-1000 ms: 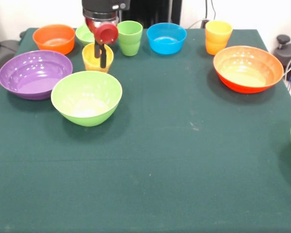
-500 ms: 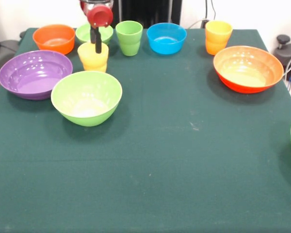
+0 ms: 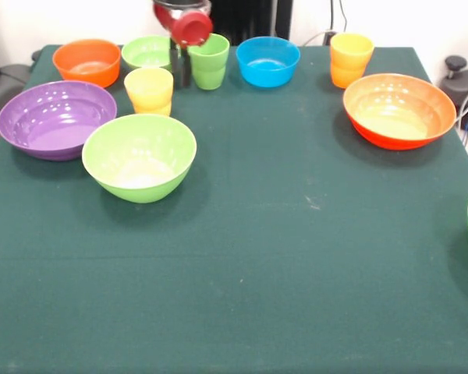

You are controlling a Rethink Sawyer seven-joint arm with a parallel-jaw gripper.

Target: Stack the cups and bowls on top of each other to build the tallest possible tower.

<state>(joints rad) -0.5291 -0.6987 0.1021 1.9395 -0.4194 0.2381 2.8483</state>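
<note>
Gripper: the gripper [image 3: 180, 68] hangs between yellow cup [image 3: 149, 90] and light green cup [image 3: 209, 61] — grasp state cannot be told.
Cups: all upright on the green table [image 3: 281, 234] — orange-yellow cup [image 3: 351, 59] well apart.

Bright, even light falls from above. The bowls [image 3: 140, 156] throw soft, short shadows on the cloth [image 3: 281, 257] and carry small white glints inside. Focus is slightly soft throughout, with no visible edge distortion.

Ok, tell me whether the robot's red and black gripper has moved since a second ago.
Yes. The gripper has shifted rightward in the front view, from over the yellow plastic cup to beside the light green plastic cup.
</note>
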